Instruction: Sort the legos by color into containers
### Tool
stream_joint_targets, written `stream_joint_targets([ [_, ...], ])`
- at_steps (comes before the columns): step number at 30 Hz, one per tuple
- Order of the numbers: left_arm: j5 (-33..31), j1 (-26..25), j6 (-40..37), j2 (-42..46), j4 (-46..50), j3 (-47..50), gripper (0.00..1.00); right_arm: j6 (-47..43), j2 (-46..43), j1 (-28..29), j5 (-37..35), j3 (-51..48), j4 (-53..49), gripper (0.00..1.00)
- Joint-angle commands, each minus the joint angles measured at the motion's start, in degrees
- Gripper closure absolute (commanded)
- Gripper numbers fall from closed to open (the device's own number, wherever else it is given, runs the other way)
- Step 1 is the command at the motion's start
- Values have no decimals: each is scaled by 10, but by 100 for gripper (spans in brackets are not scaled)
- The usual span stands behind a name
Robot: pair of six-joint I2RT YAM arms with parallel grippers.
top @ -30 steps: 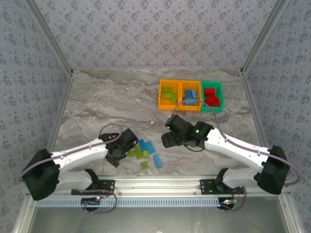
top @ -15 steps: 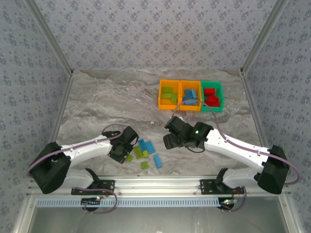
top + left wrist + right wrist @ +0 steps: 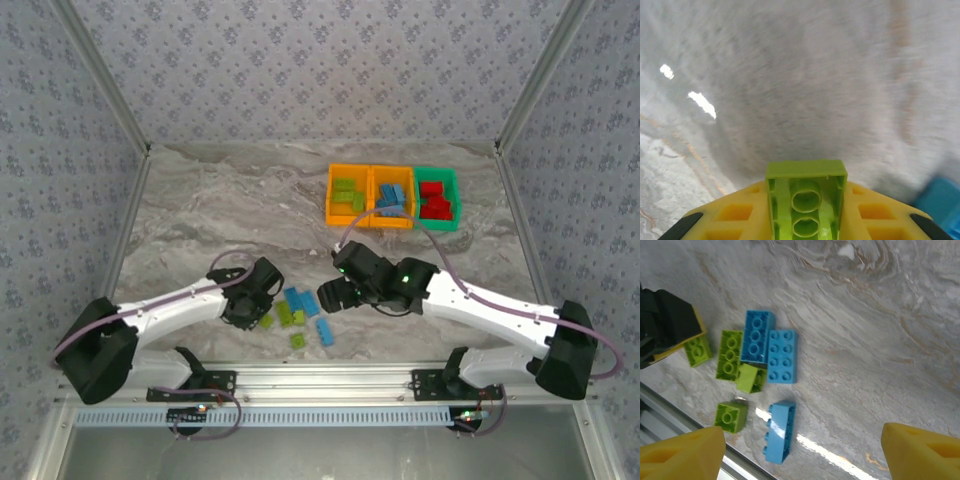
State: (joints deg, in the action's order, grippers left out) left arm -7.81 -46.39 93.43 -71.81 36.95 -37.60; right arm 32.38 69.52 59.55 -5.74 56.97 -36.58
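My left gripper point(image 3: 806, 212) is shut on a lime green lego point(image 3: 806, 172), its hollow underside facing the camera. Seen from above, that gripper point(image 3: 250, 308) sits at the left edge of the loose legos. The right wrist view shows the same lego point(image 3: 697, 350) at its tip. My right gripper point(image 3: 802, 455) stands open above the pile, holding nothing. Below it lie blue legos point(image 3: 782, 356), one blue lego on its side point(image 3: 780, 432) and green legos point(image 3: 730, 354). At the back, just right of centre, are the containers: an orange one point(image 3: 333, 197) with green legos, an orange one point(image 3: 392, 223) with blue, a green one point(image 3: 437, 226) with red.
The loose pile point(image 3: 298, 315) lies close to the table's near edge, by the metal rail point(image 3: 320, 375). My right gripper point(image 3: 335, 295) hangs just right of the pile. Bare marble lies between the pile and the containers and across the left half.
My left gripper has closed on the green lego at the pile's left edge. My right arm has swung left and nearer, over the pile.
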Motion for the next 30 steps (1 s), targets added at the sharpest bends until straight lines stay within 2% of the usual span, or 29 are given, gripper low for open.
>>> stream_joint_targets([
  [1,-56,-6,-125,42,-26,-83,76,6,-64,-3,-5,-11,48,15],
  [6,-52,-17,-296,-15,-113,-206,76,28,-142,-6,-97,-27,46,13],
  [8,-38,-16,-384,-71,-159,-263,74,51,-173,-7,-152,-31,24,12],
  [11,-6,-2,-455,-175,-191,-360,73,72,-214,-14,-181,-42,-16,11],
  [19,31,53,-502,-470,-151,-682,71,108,-272,-15,-180,-47,-68,12],
  [23,37,72,-503,-601,-42,-879,61,116,-289,-13,-183,-46,-87,13],
  [26,36,72,-516,-646,1,-961,49,119,-292,-11,-185,-47,-93,13],
  [30,35,72,-527,-605,-4,-932,46,121,-283,-10,-184,-54,-93,12],
])
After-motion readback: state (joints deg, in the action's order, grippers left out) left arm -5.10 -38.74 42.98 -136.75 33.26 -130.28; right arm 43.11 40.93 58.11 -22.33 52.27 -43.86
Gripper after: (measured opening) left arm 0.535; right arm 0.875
